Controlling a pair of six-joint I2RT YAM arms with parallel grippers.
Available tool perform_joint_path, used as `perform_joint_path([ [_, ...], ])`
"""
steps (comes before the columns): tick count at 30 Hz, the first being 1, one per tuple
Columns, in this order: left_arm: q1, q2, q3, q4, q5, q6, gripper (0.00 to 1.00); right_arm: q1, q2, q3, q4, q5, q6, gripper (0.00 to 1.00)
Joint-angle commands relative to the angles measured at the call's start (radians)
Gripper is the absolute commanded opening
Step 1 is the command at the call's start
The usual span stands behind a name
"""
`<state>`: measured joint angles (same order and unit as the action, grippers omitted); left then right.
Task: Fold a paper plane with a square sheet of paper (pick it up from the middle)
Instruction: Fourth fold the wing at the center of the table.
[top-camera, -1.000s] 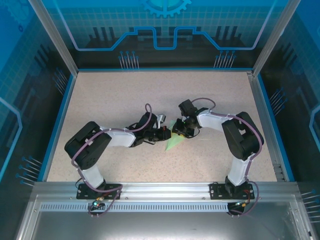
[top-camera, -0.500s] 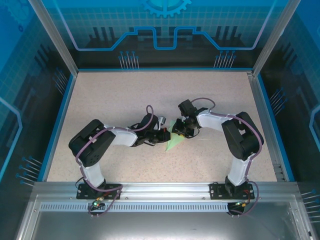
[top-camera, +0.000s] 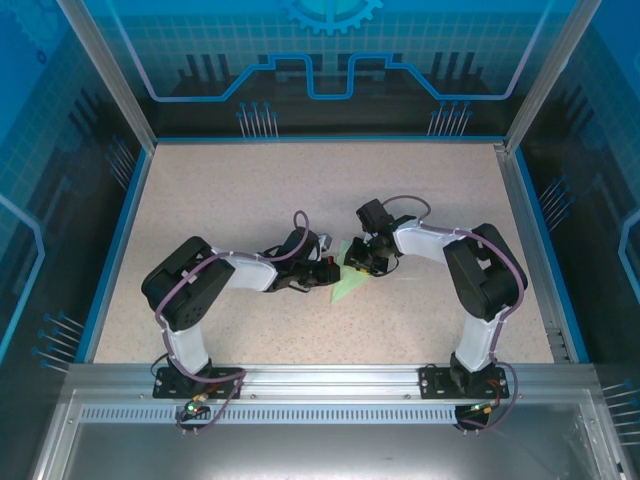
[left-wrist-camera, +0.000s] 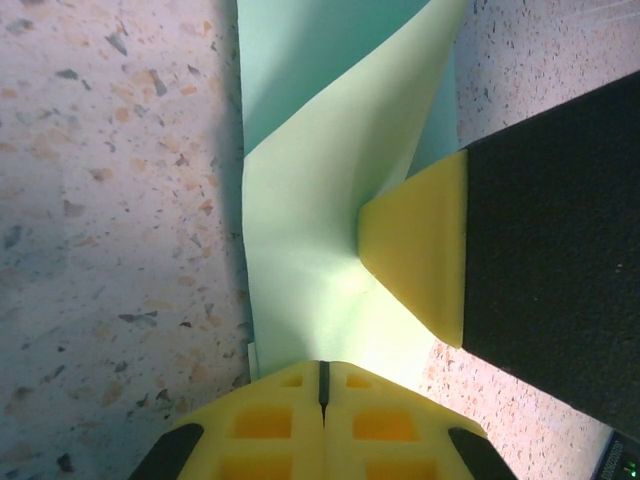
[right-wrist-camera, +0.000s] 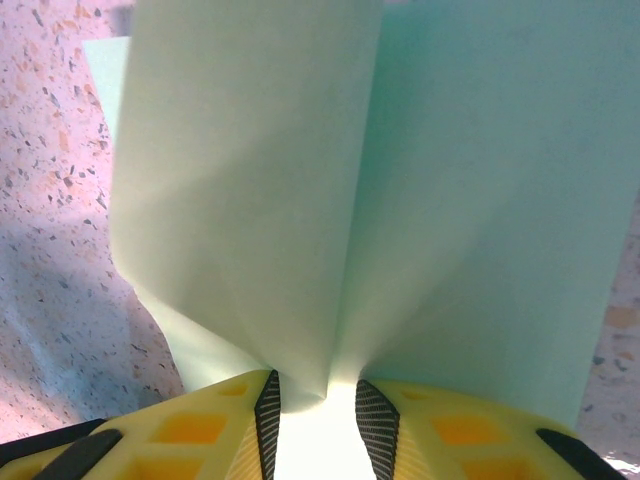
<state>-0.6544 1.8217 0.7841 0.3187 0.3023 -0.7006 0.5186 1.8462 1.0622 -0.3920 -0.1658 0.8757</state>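
**Two grippers working one fold at mid-table**

From the top camera, the left gripper (top-camera: 326, 270) and the right gripper (top-camera: 360, 260) are meeting nose to nose near the middle of the table (top-camera: 230, 190). The paper sheet (top-camera: 347, 285) is lying between and just below them, showing as a pointed green wedge rather than a flat square. The speckled table, rimmed by blue walls (top-camera: 120, 240), is serving as the only holder in play, and the paper is what it is carrying between the arms.

From the left wrist camera, the left gripper's fingers (left-wrist-camera: 300, 400) are sitting fully closed, seam tight, with the sheet's near edge running up to their tips. Whether they are pinching that edge or just pressing it down, I cannot tell. A flap (left-wrist-camera: 330, 180) is lifting off the lower layer toward the right gripper's yellow fingertip (left-wrist-camera: 415, 250), which is touching the paper where the creases are converging. The left side seems to be anchoring the sheet so it is not sliding when the flap is drawn over.

From the right wrist camera, the right gripper's fingers (right-wrist-camera: 230, 395) are standing narrowly apart with the paper gathered into the gap, not yet gripping it, and two layers are fanning away. Gripping close to the fold line will probably give control of the crease. The work looks partway through: folds begun, no dart yet
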Motion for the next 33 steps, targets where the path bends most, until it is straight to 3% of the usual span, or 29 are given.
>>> perform_joint_path([
  [1, 0.007, 0.015, 0.022, -0.037, -0.017, 0.024, 0.01, 0.012, 0.105, -0.062, -0.096, 0.118, 0.012, 0.33],
  [10, 0.005, 0.018, 0.017, -0.068, -0.034, 0.019, 0.0, 0.006, 0.086, -0.069, -0.063, 0.09, -0.002, 0.33],
  [21, 0.004, 0.03, 0.012, -0.109, -0.032, 0.023, 0.0, -0.037, -0.202, -0.143, 0.183, -0.072, -0.153, 0.38],
  [27, 0.002, 0.043, 0.022, -0.112, -0.028, 0.02, 0.0, -0.031, -0.197, -0.225, 0.31, -0.231, -0.17, 0.25],
  [33, 0.003, 0.042, 0.021, -0.127, -0.032, 0.018, 0.0, -0.009, -0.137, -0.209, 0.312, -0.238, -0.169, 0.11],
])
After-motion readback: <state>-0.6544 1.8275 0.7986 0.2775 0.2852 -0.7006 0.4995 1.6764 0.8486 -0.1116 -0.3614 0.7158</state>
